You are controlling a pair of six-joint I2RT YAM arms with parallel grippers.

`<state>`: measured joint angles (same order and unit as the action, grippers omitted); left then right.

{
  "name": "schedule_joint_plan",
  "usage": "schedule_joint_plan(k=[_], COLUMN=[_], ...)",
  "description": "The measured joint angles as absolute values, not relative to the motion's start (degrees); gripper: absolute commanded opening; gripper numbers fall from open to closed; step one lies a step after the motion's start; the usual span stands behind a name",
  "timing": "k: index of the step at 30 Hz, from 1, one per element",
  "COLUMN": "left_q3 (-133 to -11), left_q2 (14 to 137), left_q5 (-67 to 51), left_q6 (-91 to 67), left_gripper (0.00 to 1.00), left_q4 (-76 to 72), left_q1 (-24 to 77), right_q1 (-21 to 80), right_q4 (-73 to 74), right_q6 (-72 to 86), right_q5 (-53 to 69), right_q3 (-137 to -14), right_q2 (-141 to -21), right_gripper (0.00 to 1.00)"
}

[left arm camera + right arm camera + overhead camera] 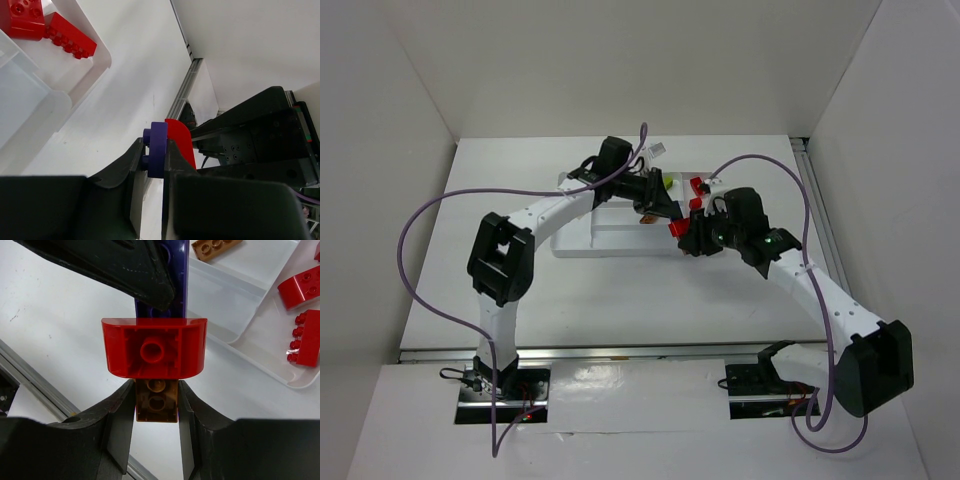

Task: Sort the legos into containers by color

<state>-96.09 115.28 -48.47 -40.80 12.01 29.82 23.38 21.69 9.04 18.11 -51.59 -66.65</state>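
I was partway through separating a stuck stack. My left end effector (154, 152) was clamped on the dark blue brick (159, 131) and my right end effector (156, 397) on the orange-brown brick (157, 407). The red curved brick (154, 347) was joined between those 2, all held over the desk (620, 300) beside the tray (610, 243). Next, I judged, came a firm pull apart, then dropping each colour into its own compartment.

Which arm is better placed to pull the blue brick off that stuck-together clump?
Left. Its left gripper is shut on the blue brick, while the right gripper only holds the brown brick against the red piece.
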Motion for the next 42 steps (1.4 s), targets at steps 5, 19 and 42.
schedule_joint_plan(k=[5, 19, 42], left_q3=[-95.7, -96.5, -82.5], left_q2=[115.3, 115.3, 115.1], left_q5=[-47.6, -35.2, -22.6], left_q6=[-40.5, -34.6, -33.9], left_gripper=[0.00, 0.00, 0.40], left_q4=[12.9, 22.0, 17.0], left_q1=[29.4, 24.5, 24.6], right_q1=[23.5, 23.6, 23.6], right_q4=[21.6, 24.5, 25.3], right_q6=[9.0, 10.7, 12.6], right_q5=[17.7, 8.6, 3.4], right_q3=[-51.0, -50.2, -49.9], right_q2=[-66.3, -61.8, -60.9], right_gripper=[0.00, 0.00, 0.00])
